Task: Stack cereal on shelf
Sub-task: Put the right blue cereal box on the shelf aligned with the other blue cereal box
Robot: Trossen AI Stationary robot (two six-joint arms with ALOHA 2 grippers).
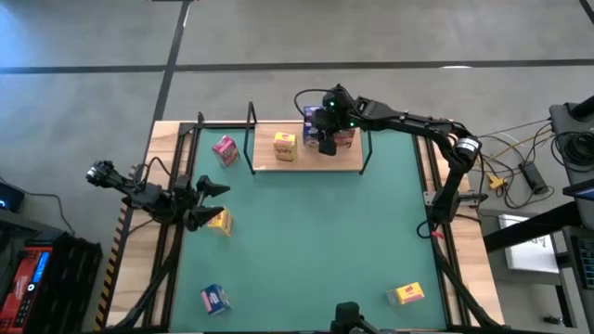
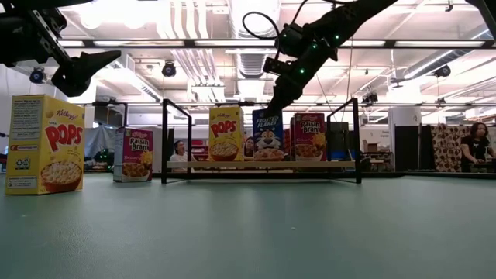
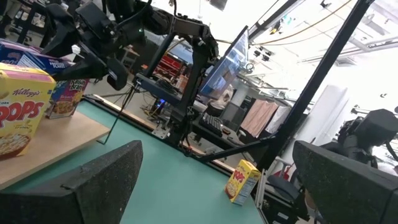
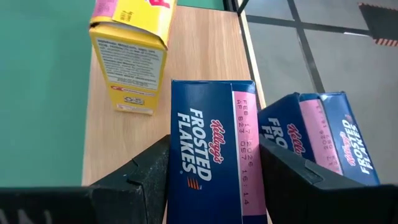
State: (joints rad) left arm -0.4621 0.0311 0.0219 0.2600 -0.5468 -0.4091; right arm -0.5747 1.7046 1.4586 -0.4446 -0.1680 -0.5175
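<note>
The shelf (image 1: 306,163) is a light-wood board at the mat's far side. On it stand a yellow box (image 1: 285,146), a pink box (image 2: 308,136) and two blue boxes. My right gripper (image 4: 214,186) reaches down over the nearer blue box (image 4: 211,155); the second blue box (image 4: 323,143) stands behind it. My left gripper (image 1: 212,202) hovers open at the mat's left side, above a yellow box (image 1: 221,222) standing on the mat, touching nothing. In the left wrist view its gripper point (image 3: 217,199) lies between two wide-apart fingers. My right gripper pinches the nearer blue box by its upper end (image 4: 186,180) between the two fingers, one on each side. The fingers come from above, pointing down. The box is upright, and its bottom rests on the shelf board (image 2: 268,163).
Loose boxes on the green mat: a pink one (image 1: 225,149) left of the shelf, a blue one (image 1: 214,298) near left, a yellow one (image 1: 406,294) near right. Black metal uprights (image 1: 251,116) frame the shelf. People show in the room beyond (image 2: 474,143).
</note>
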